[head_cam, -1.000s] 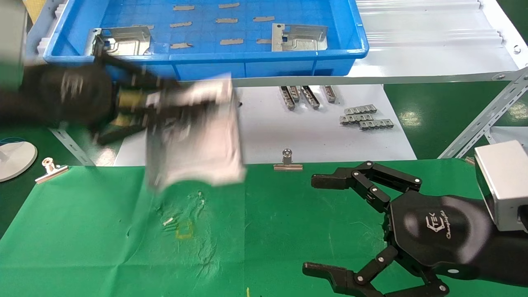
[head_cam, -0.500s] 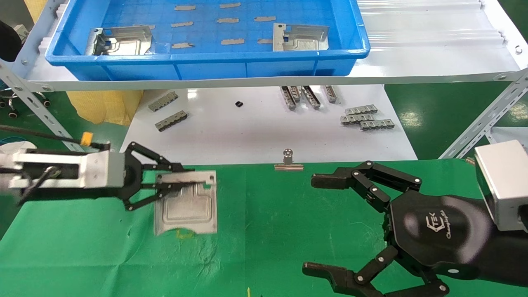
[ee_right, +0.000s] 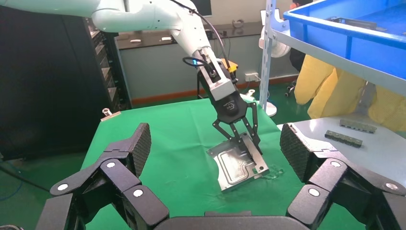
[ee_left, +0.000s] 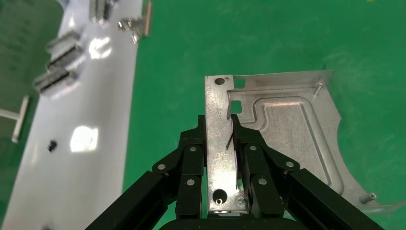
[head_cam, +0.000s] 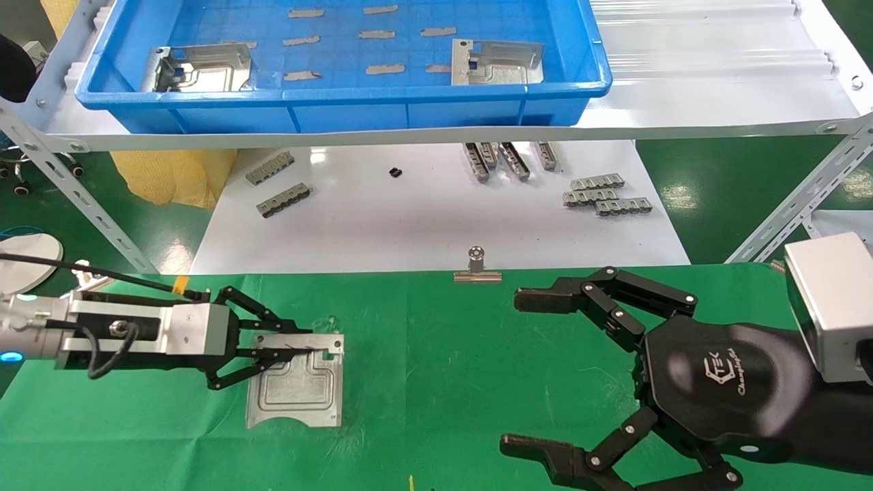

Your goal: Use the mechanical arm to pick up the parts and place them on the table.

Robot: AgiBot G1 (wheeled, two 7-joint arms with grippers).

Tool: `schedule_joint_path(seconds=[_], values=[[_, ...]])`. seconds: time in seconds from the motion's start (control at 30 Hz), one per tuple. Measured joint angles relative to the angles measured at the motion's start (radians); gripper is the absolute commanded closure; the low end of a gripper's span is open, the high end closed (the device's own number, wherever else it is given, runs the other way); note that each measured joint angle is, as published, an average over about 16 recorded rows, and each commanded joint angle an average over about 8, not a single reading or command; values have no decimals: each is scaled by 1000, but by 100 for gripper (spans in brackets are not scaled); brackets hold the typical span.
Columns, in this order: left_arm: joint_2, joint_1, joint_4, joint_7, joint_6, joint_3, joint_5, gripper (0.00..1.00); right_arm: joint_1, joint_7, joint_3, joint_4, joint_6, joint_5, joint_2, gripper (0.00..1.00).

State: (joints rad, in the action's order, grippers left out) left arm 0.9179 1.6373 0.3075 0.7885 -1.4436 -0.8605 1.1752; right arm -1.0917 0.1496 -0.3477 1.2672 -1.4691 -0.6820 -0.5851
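My left gripper point(head_cam: 293, 341) is shut on the raised rim of a silver sheet-metal part point(head_cam: 297, 385) low over the green cloth table point(head_cam: 443, 354). In the left wrist view both fingers pinch the rim strip point(ee_left: 219, 139), and the embossed plate point(ee_left: 287, 134) spreads beyond them. From the right wrist view the part point(ee_right: 237, 165) sits tilted, its lower edge on the cloth. Two more parts point(head_cam: 201, 67) point(head_cam: 496, 61) lie in the blue tray point(head_cam: 341, 92). My right gripper point(head_cam: 525, 372) is open and empty over the cloth's right side. The yellow square mark is hidden.
The blue tray stands on a white shelf at the back, with thin grey slivers in it. Grey toothed strips point(head_cam: 603, 194) point(head_cam: 279, 191) lie on the white tabletop point(head_cam: 436, 218). A binder clip point(head_cam: 477, 266) holds the cloth's far edge. Slanted metal shelf struts point(head_cam: 75, 198) stand at both sides.
My left gripper carried the part down from near the tray to the cloth, then lowered it a little nearer to me. The right arm has not moved.
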Motion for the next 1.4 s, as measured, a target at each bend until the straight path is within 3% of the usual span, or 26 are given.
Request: schedule_joint_path(seconds=[0.07, 0.1, 0.43, 0.93, 1.4], values=[[9, 2, -22, 13, 3, -1, 3, 5, 0, 0, 0, 0, 0, 0, 0, 0], [13, 3, -33, 19, 5, -2, 3, 0, 0, 0, 0, 0, 0, 0, 0, 0], [40, 20, -124, 30, -16, 5, -7, 0, 0, 0, 0, 0, 0, 0, 0, 0], [31, 52, -256, -225, -153, 54, -101, 0, 0, 0, 0, 0, 0, 0, 0, 0], [11, 16, -186, -273, -148, 86, -124, 0, 0, 0, 0, 0, 0, 1, 0, 0]])
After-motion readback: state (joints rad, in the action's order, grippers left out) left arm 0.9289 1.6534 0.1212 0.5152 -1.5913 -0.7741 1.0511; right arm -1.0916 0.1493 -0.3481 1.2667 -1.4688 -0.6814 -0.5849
